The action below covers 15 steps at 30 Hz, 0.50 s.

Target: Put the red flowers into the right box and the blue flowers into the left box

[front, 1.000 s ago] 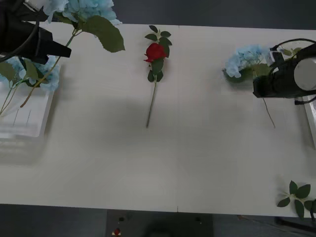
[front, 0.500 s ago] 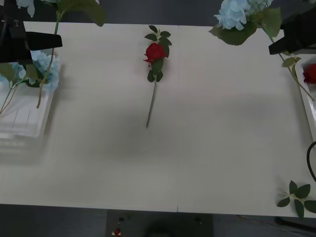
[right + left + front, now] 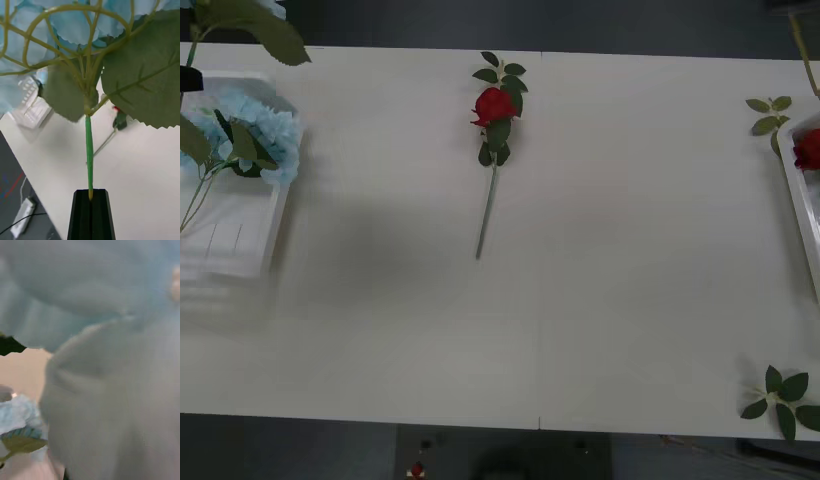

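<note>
On the near edge of the table, off toward the robot's right of the lone red rose, a loose leaf sprig lies partly cut off by the picture's border. The red rose lies on the bare table top, its bloom on the far side and its thin stem running back toward the robot. Well to the left of that rose sits the left box, slotted and translucent, its outer side cut off; 2 blue hydrangea heads rest in its far end. A large green leaf hangs above that box's far corner, its stem running out of view. Well to the right of the rose, the right box shows as a thin pale rim, with 1 red bloom just inside, half cut off. A small leaf sprig lies beside that rim.

In the right wrist view, the right claw is closed narrow on the green stem of a blue flower, whose petals and 2 broad leaves hide much of the table beyond. The left wrist view is blurred by pale blue and grey shapes pressed close; I cannot tell how the left claw stands.
</note>
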### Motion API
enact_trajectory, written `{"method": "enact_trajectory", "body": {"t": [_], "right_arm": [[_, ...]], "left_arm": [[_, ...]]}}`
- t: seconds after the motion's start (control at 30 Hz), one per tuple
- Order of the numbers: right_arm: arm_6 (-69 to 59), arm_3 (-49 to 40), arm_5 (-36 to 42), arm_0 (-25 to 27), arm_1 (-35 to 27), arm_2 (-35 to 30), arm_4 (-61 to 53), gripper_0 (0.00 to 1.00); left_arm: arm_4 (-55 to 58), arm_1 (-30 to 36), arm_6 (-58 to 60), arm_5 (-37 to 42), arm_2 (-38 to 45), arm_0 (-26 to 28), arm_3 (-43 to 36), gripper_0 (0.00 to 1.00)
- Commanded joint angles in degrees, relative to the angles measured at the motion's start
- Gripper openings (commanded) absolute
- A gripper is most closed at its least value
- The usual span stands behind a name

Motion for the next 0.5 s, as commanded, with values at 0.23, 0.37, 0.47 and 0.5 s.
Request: {"method": "enact_trajectory", "body": {"t": [0.23,0.37,0.47,0.5], "right_arm": [[29.84,7.15,-26.87,11.69,-6.03,11.28,-21.27,0.00],[40.56,10.49,-33.46,12.39,-6.55,18.66,-28.30,0.00],[44.87,11.11,-38.91,12.30,-6.55,24.02,-32.43,0.00],[46.45,10.93,-41.72,12.30,-6.55,26.48,-34.19,0.00]], "left_arm": [[-13.20,6.71,-2.01,-1.13,1.40,-0.62,7.39,0.00],[-18.56,7.15,-1.92,-3.68,1.49,-0.62,11.16,0.00],[-21.11,7.07,-1.92,-5.44,1.31,-0.62,13.63,0.00],[-21.99,7.07,-1.92,-6.49,1.05,-0.62,14.68,0.00]]}}
